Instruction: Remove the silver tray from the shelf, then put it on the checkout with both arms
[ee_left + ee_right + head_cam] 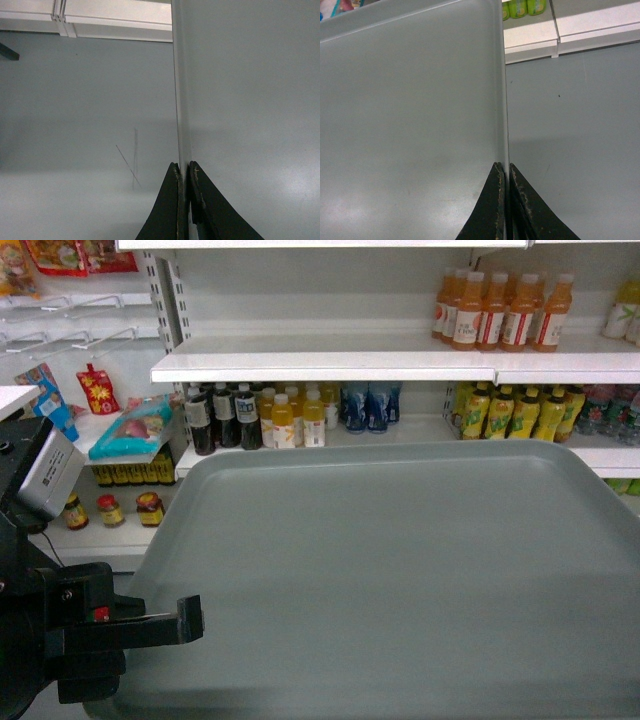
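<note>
1. Head view: even, cool overhead store light; soft overall, fine detail on the bottles (500, 310) smeared.
2. Tray (400, 580) surface matte, faint darker band across its middle; no hard glare.
3. Left wrist view: dim grey floor (75, 125), broad soft shadow beside the tray rim.
4. Right wrist view: pale sheen low on the tray; near fingers (492, 210) slightly blurred.

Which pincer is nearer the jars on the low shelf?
Left. The left pincer grips the silver tray's left rim, just below the jars; the right pincer clamps the opposite rim.
</note>
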Motion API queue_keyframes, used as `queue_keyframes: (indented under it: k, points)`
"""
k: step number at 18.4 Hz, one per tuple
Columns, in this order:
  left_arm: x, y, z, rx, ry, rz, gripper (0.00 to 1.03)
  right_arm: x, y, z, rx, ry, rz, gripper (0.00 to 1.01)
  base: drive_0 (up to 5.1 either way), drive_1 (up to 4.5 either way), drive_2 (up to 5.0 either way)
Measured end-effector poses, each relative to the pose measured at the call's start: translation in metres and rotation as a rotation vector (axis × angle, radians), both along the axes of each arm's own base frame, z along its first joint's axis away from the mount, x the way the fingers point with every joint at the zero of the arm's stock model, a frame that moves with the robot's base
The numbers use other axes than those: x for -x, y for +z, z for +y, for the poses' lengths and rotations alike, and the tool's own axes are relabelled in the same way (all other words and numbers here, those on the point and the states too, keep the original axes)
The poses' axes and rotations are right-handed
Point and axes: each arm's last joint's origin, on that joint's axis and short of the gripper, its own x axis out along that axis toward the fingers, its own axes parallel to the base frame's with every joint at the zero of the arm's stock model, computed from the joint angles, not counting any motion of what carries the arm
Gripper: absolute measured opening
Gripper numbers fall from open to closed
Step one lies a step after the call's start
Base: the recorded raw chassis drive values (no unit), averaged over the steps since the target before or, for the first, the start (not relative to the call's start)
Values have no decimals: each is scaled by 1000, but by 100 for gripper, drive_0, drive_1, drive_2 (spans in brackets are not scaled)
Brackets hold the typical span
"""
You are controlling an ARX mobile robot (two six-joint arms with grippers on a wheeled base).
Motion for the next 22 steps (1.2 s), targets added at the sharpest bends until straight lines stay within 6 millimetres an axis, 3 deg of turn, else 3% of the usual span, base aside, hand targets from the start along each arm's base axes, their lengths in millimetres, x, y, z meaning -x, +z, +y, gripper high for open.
queue_keyframes:
  k: [22]
  points:
    - [0,0,0,1,-1,-2,3,0,-1,0,-1,-3,5,3,6,-411,422]
